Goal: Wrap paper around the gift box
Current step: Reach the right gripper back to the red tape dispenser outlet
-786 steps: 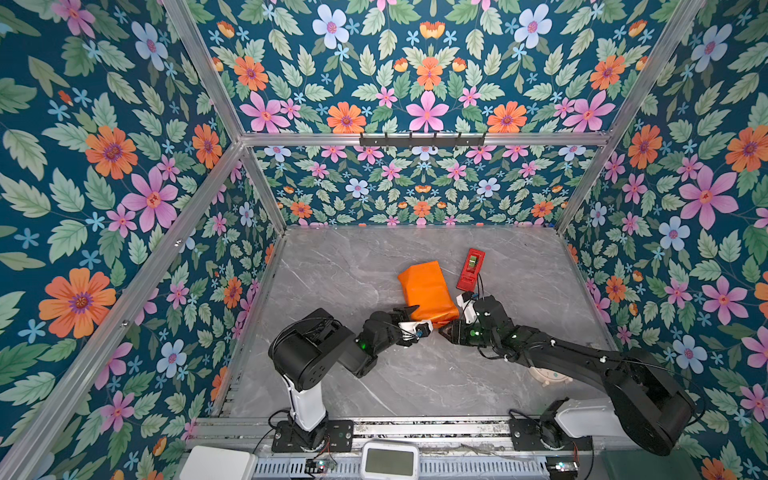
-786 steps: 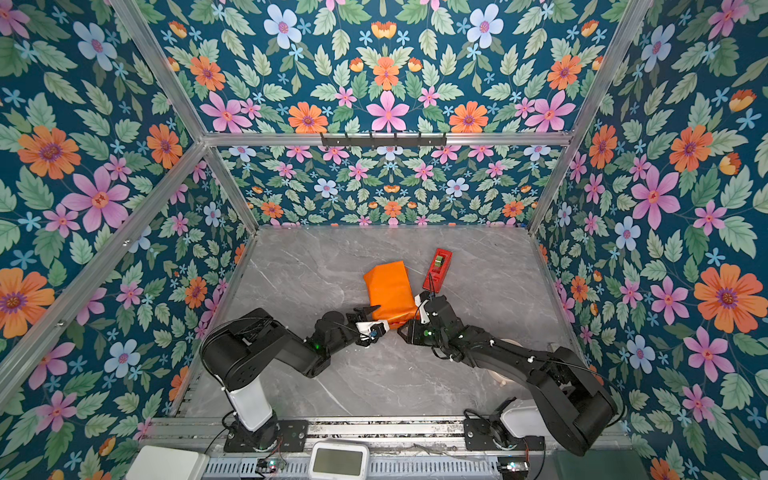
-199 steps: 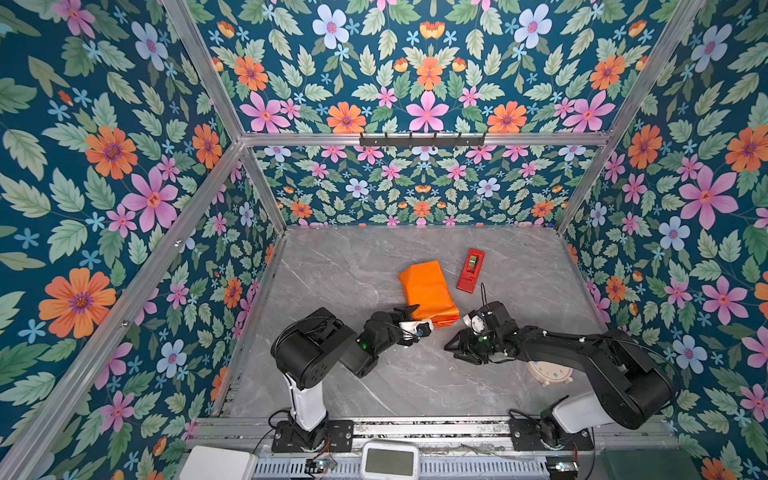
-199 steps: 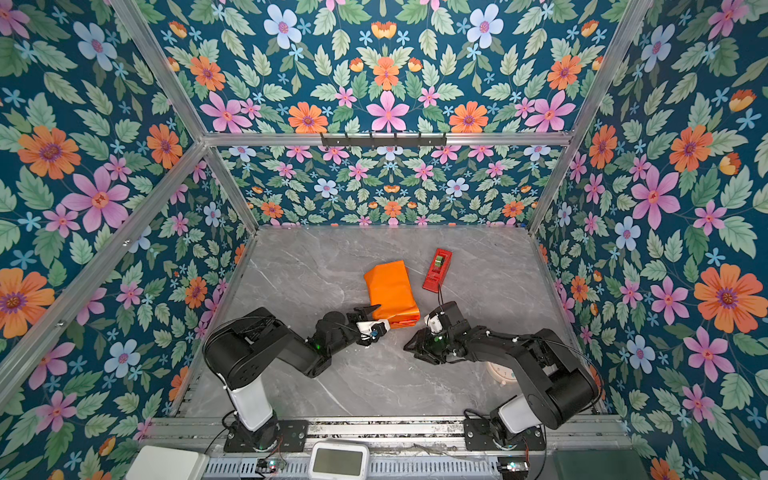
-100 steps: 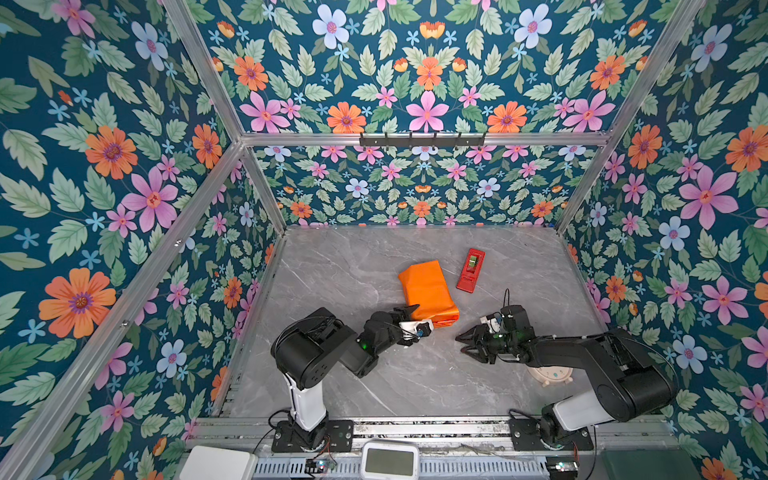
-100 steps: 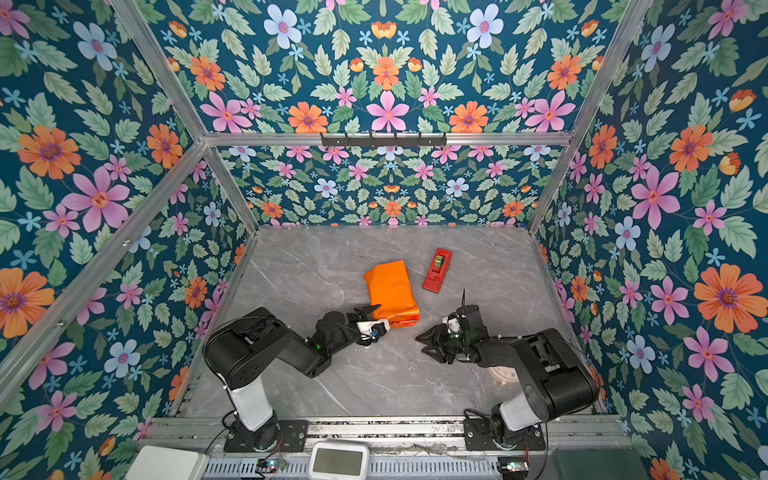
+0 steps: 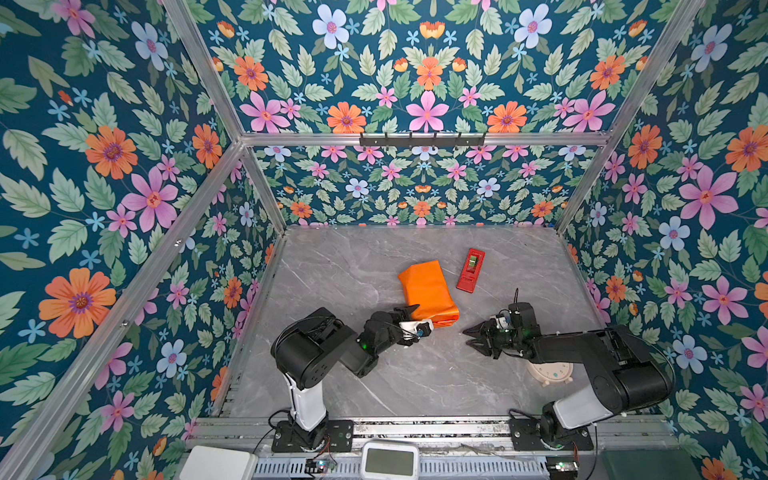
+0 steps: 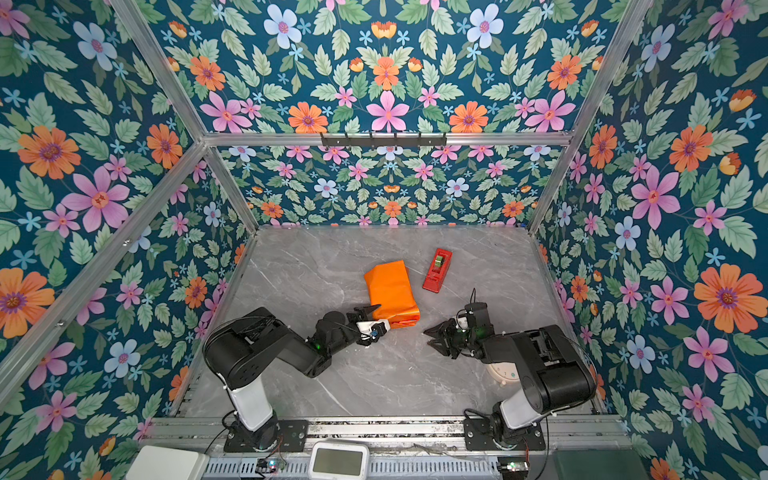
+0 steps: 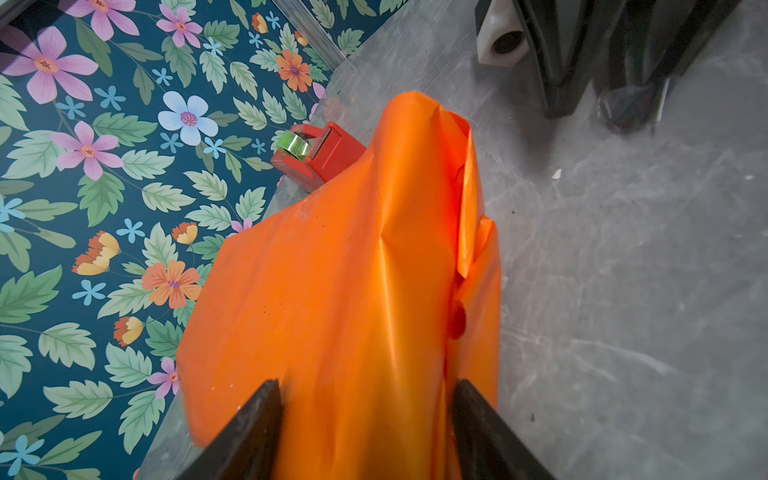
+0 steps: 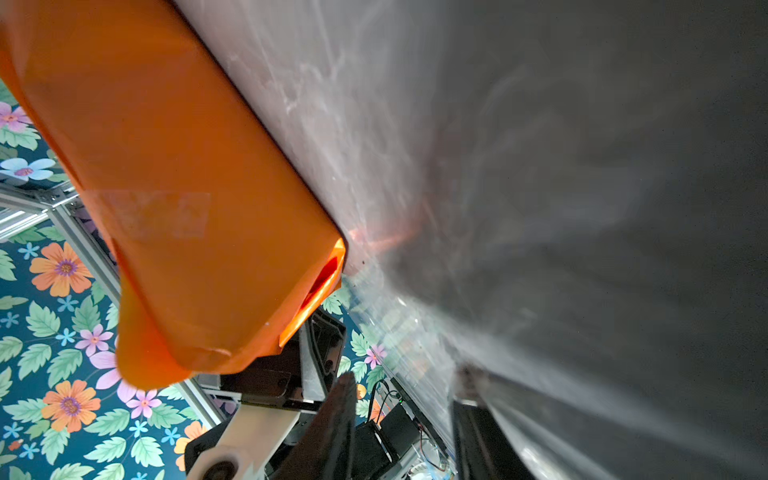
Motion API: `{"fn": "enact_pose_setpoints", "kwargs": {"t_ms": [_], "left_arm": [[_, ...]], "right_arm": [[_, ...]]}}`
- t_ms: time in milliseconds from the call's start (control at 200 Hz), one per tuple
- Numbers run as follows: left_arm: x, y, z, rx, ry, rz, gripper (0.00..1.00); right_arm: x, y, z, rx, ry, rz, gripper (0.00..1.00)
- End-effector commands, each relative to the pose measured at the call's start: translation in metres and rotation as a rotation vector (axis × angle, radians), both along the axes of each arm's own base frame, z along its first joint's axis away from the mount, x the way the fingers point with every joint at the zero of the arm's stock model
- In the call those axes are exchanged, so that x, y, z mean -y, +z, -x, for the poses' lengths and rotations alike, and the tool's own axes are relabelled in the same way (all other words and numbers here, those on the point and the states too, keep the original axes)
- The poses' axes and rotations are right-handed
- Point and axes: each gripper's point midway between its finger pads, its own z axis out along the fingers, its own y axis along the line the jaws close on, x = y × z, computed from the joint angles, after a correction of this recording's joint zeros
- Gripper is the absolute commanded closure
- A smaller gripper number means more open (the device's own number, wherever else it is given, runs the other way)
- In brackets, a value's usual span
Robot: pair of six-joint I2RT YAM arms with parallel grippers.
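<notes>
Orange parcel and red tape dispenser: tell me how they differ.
Size: the orange paper parcel is wider and bulkier; the red tape dispenser is slim.
Surface: the parcel is glossy, creased paper; the dispenser is rigid, with a green roll in it.
Contact: the left claw grips the parcel's near end; nothing touches the dispenser.
Shared: both lie on the grey table, side by side but apart.

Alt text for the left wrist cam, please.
The left gripper's black fingers grip orange paper wrapped into a parcel on a grey marble table. A red tape dispenser shows beyond it; the right gripper stands apart.
</notes>
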Motion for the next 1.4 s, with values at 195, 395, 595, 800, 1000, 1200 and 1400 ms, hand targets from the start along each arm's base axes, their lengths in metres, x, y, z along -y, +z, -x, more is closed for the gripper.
{"fn": "enact_pose_setpoints", "kwargs": {"t_ms": [195, 395, 595, 800, 1000, 1200, 1400], "left_arm": [[-0.005, -0.021, 0.004, -0.072, 0.010, -0.050, 0.33], [-0.005, -0.021, 0.004, -0.071, 0.011, -0.051, 0.33], [-0.005, -0.020, 0.003, -0.072, 0.013, -0.050, 0.33], [-0.005, -0.021, 0.003, -0.072, 0.012, -0.052, 0.33], [-0.005, -0.020, 0.002, -0.071, 0.014, -0.050, 0.33], [-0.005, -0.021, 0.003, -0.073, 0.011, -0.053, 0.33], [-0.005, -0.021, 0.004, -0.073, 0.010, -0.051, 0.33]], "right_arm": [[0.004, 0.017, -0.018, 0.042, -0.022, -0.019, 0.60], [0.026, 0.056, -0.038, 0.194, -0.008, 0.147, 0.59], [0.032, 0.080, -0.079, 0.325, 0.008, 0.241, 0.59], [0.033, 0.092, -0.125, 0.423, -0.006, 0.269, 0.59], [0.047, 0.096, -0.156, 0.445, -0.047, 0.293, 0.60], [0.050, 0.083, -0.180, 0.422, -0.027, 0.286, 0.62], [0.046, 0.075, -0.196, 0.420, -0.011, 0.270, 0.64]]}}
